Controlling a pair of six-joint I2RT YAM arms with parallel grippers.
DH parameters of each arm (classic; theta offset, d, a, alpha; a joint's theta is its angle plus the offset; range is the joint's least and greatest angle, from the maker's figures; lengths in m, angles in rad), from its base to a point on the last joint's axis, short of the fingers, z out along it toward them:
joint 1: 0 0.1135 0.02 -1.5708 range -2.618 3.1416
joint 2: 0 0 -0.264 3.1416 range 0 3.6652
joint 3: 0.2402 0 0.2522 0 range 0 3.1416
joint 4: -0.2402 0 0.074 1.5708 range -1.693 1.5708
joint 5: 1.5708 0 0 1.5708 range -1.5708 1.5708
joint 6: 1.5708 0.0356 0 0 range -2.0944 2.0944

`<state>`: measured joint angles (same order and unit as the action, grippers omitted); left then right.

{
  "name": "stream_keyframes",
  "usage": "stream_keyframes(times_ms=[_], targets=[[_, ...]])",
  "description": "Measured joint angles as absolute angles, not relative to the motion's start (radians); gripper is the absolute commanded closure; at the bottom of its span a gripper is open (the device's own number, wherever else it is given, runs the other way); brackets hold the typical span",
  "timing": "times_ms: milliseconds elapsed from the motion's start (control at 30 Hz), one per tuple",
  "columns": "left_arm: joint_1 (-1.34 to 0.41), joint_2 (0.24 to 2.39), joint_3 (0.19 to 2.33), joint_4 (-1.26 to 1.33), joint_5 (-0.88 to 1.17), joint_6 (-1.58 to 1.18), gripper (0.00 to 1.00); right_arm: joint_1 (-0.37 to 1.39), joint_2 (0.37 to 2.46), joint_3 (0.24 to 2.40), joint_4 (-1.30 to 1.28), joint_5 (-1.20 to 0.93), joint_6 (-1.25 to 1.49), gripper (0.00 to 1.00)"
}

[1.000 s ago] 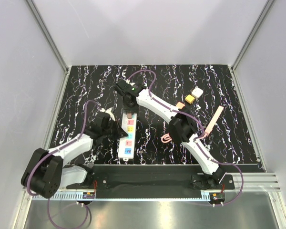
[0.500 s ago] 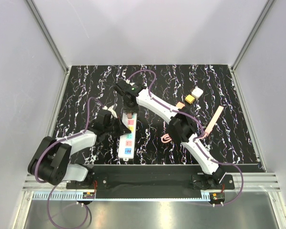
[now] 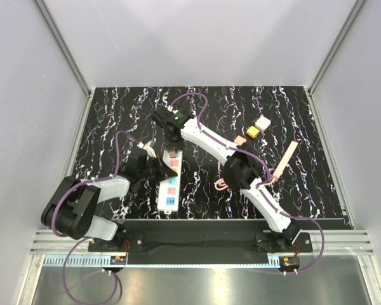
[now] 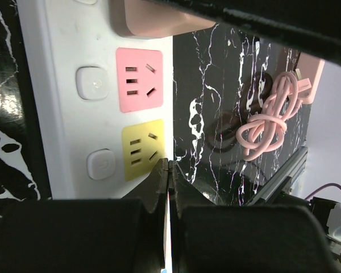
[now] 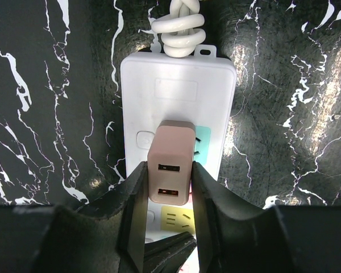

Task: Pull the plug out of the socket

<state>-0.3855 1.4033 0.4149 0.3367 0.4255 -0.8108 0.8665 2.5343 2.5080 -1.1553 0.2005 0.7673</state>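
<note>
The left arm [image 3: 92, 190] is folded low, its forearm reaching toward the socket [image 3: 168, 194] from the left. The left gripper [image 4: 168, 170] is closed, fingertips together over the socket's middle. The right arm [image 3: 241, 166] stretches diagonally to the socket's far end, wrist pointing down. The right gripper [image 5: 169, 179] clasps the plug [image 5: 171, 142], a finger against each side.

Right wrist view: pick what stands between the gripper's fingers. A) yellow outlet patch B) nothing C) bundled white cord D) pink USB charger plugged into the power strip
D: the pink USB charger stands plugged into the white power strip, with the right gripper fingers at its two sides.
</note>
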Motion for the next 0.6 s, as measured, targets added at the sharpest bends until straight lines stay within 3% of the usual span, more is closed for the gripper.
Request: stream_keyframes(times_ms=[600], targets=[[-0.368,1.490,0.384,0.523,0.472,-0.873,1.00,0.870,2.553,2.565,-1.222,0.248,0.781,1.00]])
